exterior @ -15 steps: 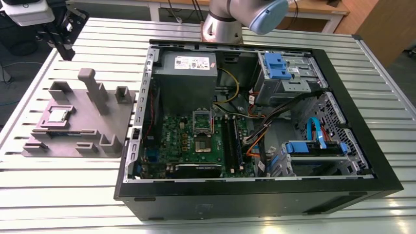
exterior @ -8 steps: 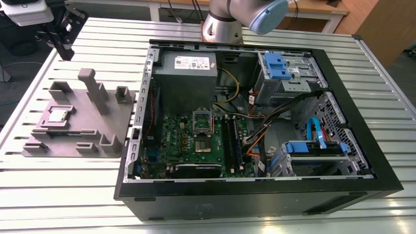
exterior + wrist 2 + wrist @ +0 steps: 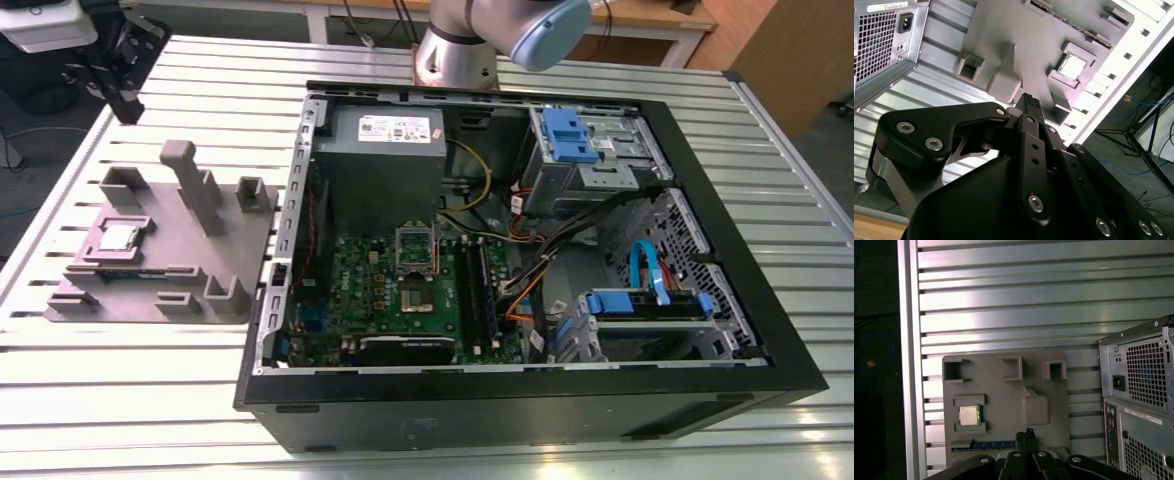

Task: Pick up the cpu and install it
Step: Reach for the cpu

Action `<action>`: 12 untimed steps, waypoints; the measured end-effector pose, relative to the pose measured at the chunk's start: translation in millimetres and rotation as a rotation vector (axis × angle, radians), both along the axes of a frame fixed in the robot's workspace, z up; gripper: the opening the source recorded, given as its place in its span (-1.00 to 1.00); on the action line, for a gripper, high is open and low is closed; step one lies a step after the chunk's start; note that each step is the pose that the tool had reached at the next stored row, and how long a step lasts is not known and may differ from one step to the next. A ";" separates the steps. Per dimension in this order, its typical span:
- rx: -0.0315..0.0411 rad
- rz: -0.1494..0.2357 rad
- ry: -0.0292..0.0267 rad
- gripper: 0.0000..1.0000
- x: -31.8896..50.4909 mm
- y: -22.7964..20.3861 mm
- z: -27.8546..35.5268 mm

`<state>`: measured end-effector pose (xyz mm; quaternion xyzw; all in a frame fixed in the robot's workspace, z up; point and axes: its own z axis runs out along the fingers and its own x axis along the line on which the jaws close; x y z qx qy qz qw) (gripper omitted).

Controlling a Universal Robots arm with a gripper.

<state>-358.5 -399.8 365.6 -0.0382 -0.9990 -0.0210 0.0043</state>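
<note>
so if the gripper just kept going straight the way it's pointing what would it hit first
The gripper would likely meet the grey fixture plate near its raised block, not the cpu, which lies in a pocket off to one side. Depth is unclear.

You're looking at a small square cpu (image 3: 120,237) with a shiny silver-grey metal top and a thin pale rim. It sits in a matt grey moulded plastic holder (image 3: 200,270) that is tinged purple around the chip. The slatted aluminium table (image 3: 160,400) is bright silver, striped with dark grooves. The open steel computer case (image 3: 534,420) is black, its motherboard (image 3: 360,280) green and its plastic drive brackets (image 3: 567,135) blue. Your gripper (image 3: 1029,102) is black with silver screw heads.
</note>
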 end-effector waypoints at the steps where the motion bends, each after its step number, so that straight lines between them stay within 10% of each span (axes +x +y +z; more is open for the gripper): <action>1: 0.0000 0.000 0.0000 -0.79 -0.9 0.0 0.0; 12: -0.0001 0.000 0.0001 -0.79 -4.0 0.0 0.0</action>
